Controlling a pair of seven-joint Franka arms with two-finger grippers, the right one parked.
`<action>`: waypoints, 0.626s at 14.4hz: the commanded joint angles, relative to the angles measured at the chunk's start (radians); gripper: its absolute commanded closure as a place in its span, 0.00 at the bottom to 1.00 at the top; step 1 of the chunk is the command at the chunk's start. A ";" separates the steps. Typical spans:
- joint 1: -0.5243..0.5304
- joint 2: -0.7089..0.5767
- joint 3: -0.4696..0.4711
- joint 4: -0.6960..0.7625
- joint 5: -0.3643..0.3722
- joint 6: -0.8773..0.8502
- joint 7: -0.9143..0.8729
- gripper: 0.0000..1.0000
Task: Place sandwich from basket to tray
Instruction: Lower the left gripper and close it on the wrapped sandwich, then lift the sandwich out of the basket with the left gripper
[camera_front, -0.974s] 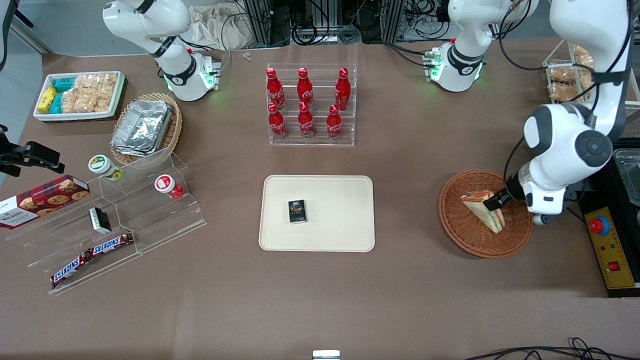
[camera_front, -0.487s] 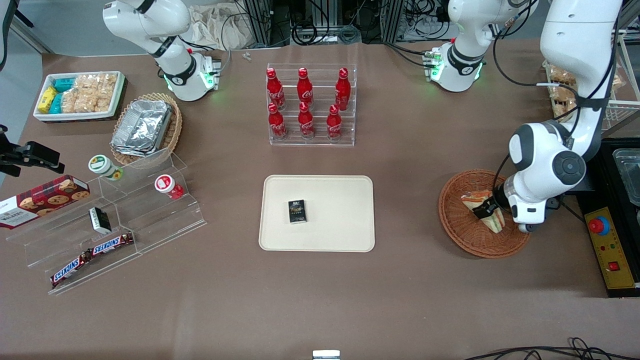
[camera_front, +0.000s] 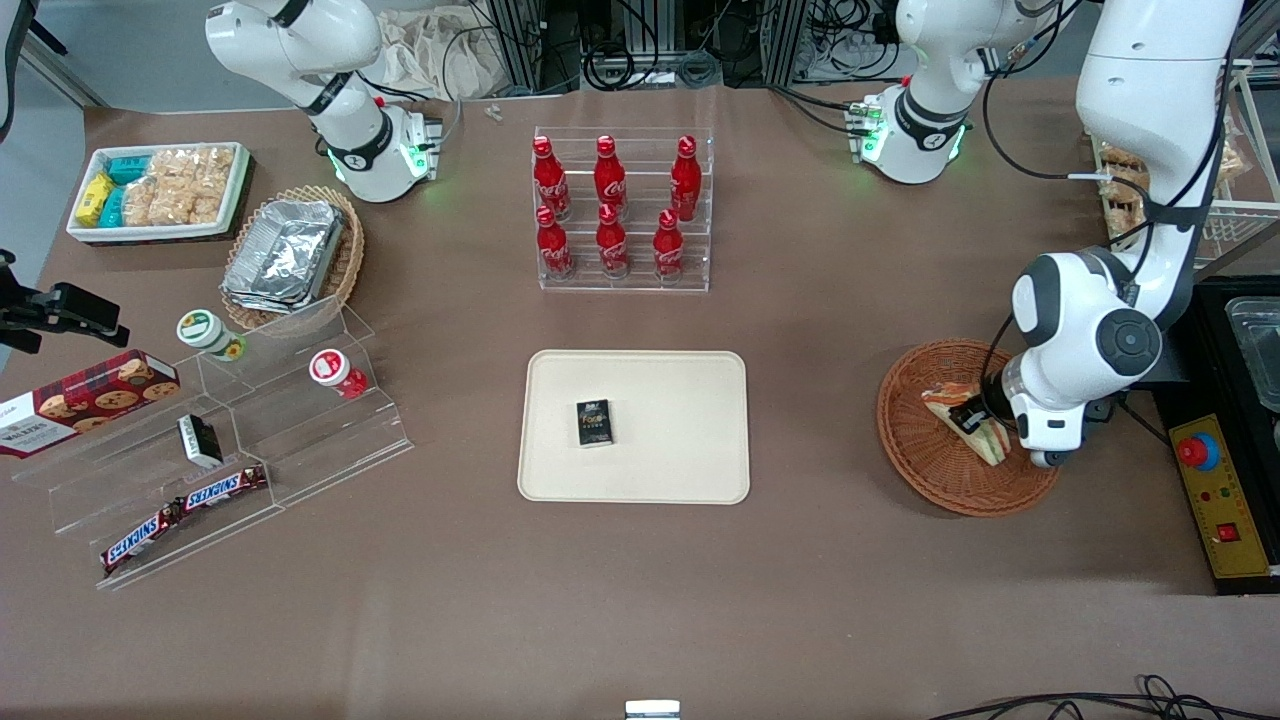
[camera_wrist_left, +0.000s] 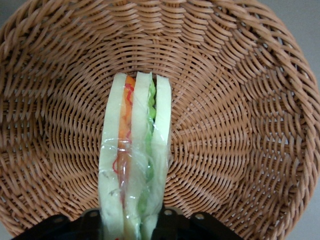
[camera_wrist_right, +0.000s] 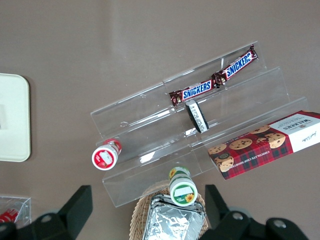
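The sandwich (camera_front: 943, 399), a clear-wrapped wedge with pale bread and orange and green filling, stands on edge in the reddish-brown woven basket (camera_front: 915, 460) toward the working arm's end of the table. My gripper (camera_front: 972, 418) is down in the basket, its black fingers (camera_wrist_left: 169, 222) pressed against both bread faces of the sandwich (camera_wrist_left: 135, 150). Basket weave (camera_wrist_left: 240, 125) surrounds it on all sides. The cream tray (camera_front: 680, 440) lies at the table's middle and carries a small black box (camera_front: 594, 422). A strip of the tray (camera_wrist_right: 12, 117) shows in the right wrist view.
An acrylic rack of red cola bottles (camera_front: 622, 210) stands farther from the camera than the tray. Toward the parked arm's end are a stepped acrylic stand (camera_front: 240, 440) with snacks, a wicker basket of foil containers (camera_front: 290, 255) and a white snack bin (camera_front: 160, 190). A yellow button box (camera_front: 1215, 490) lies beside the basket.
The gripper came down and in toward the table's middle, onto the sandwich, over the last second. It has barely shifted in the last half second. The sandwich stays in the basket.
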 joint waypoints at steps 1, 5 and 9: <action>-0.005 -0.060 -0.003 -0.001 0.019 -0.029 -0.002 1.00; -0.006 -0.189 -0.011 0.082 0.016 -0.276 0.113 1.00; -0.008 -0.236 -0.072 0.209 0.000 -0.512 0.291 1.00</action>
